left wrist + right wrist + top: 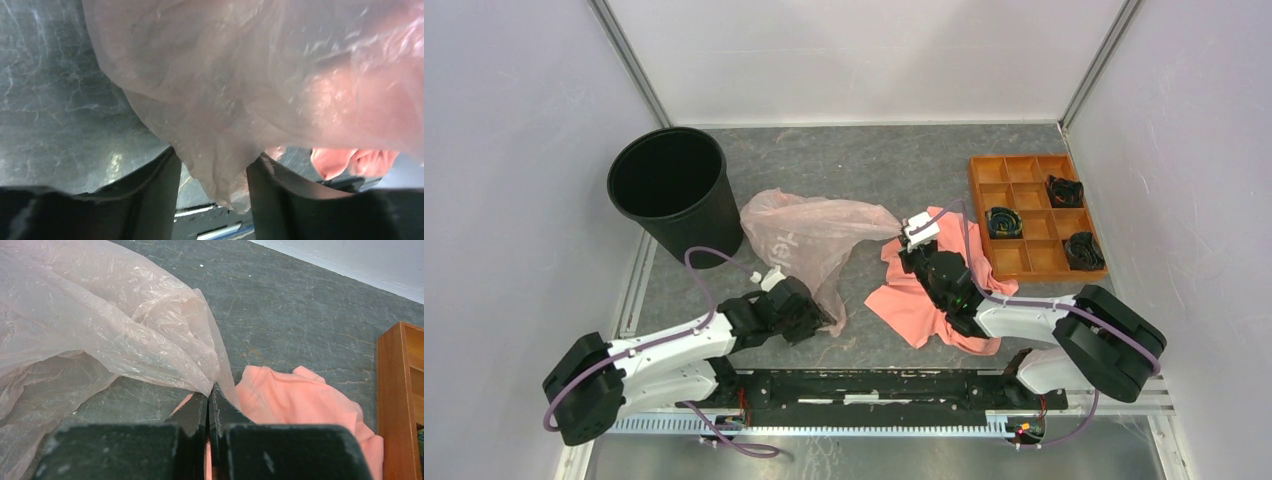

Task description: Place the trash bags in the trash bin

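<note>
While black round plastic bin [667, 185], tapered w/ wide rim, stands far left, orange tray [973, 200] far right holds black coiled bits [1064, 190] in 3 compartments. Thin crinkly pink bag [809, 240] lies on grey table [844, 150] btwn bin & soft coral cloth [924, 300]. Right gripper [209, 405] pinches its right corner. Left gripper [212, 160] is spread, film hanging btwn fingers.
</note>
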`<state>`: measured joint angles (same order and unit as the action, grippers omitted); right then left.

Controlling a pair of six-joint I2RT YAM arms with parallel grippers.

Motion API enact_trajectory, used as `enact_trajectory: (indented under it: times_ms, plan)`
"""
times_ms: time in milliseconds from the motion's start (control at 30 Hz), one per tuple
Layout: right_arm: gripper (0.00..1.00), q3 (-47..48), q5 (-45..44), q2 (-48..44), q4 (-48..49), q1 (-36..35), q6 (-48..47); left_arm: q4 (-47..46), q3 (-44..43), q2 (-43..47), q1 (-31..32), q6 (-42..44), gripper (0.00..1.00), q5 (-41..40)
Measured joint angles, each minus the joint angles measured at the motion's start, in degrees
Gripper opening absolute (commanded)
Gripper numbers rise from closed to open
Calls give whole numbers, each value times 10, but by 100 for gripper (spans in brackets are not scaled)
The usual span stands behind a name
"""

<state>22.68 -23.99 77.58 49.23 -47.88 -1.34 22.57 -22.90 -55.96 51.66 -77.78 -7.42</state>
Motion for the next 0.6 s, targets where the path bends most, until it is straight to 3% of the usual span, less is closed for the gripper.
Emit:
enact_trajectory:
  times_ms: [100, 167, 367, 600]
  plan:
    - [0, -1, 0, 0, 0, 0, 0, -18, -1, -19, 2, 2, 12, -31]
    - [0, -2, 0, -1, -2, 0, 4, -16, -13, -26, 2, 8, 6, -53]
    - [0, 4, 70, -29, -85, 2, 61, 19, -56, -17, 3, 52, 4, -91]
    - [0, 4, 308, -47, -197, 3, 153, 83, -78, 19, 3, 127, 7, -104]
